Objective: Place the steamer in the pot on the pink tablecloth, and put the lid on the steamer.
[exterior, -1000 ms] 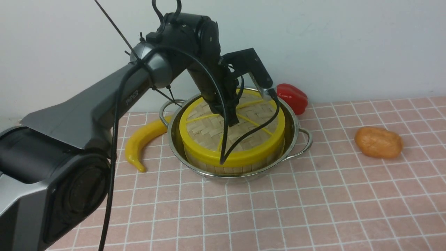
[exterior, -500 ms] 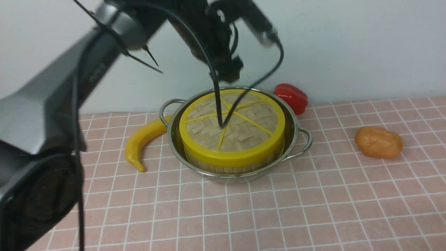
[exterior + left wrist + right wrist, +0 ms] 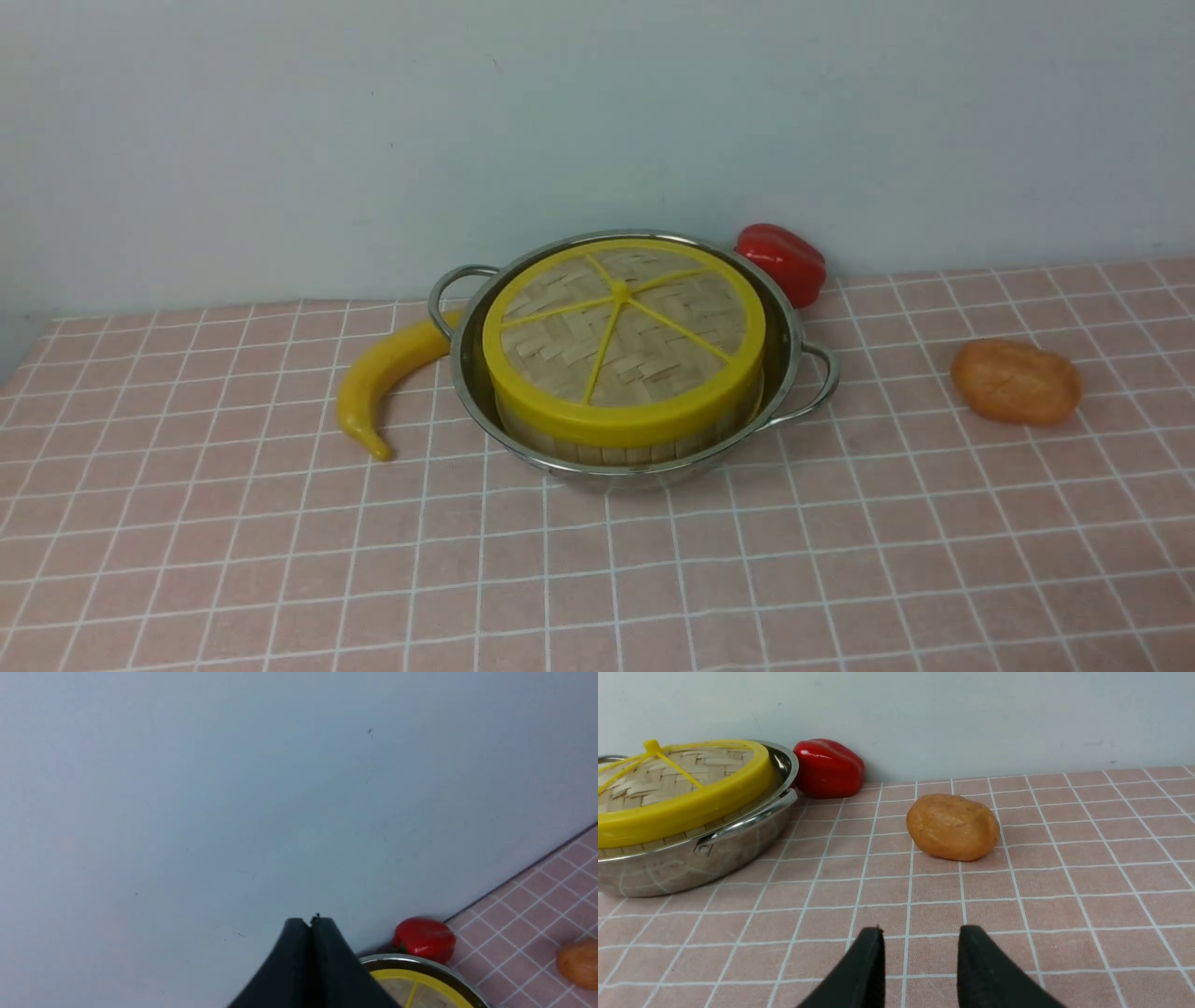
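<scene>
A: Start at your left. What lies on the pink tablecloth (image 3: 653, 579)?

B: Farthest left you have a yellow banana (image 3: 381, 373), its upper end touching or just beside the pot (image 3: 794, 373) near the left loop handle. The pot stands on the cloth close to the wall.

A: And the steamer?

B: The steamer (image 3: 616, 448) sits inside the pot; you see only its slatted side under the yellow rim. The lid (image 3: 621, 336) lies flat on top of it, covering it fully, spokes meeting at the hub. What is inside the basket is hidden from you.

A: Further right?

B: A red pepper (image 3: 782, 261) rests behind the pot's right side, against the wall and just beside the pot's rim. Well apart to the right lies an orange, potato-like lump (image 3: 1016, 381), alone on the cloth.

A: Where are your pincers?

B: Neither shows in the front view. In the left wrist view your left pincer (image 3: 310, 926) has its two black fingers pressed together, nothing between them; it is up above the pot, aimed mostly at the wall, with the pot's rim, lid edge and pepper low in that picture. In the right wrist view your right pincer (image 3: 920, 938) stands parted, low over the cloth, gripping nothing, with the orange lump ahead of it.
</scene>
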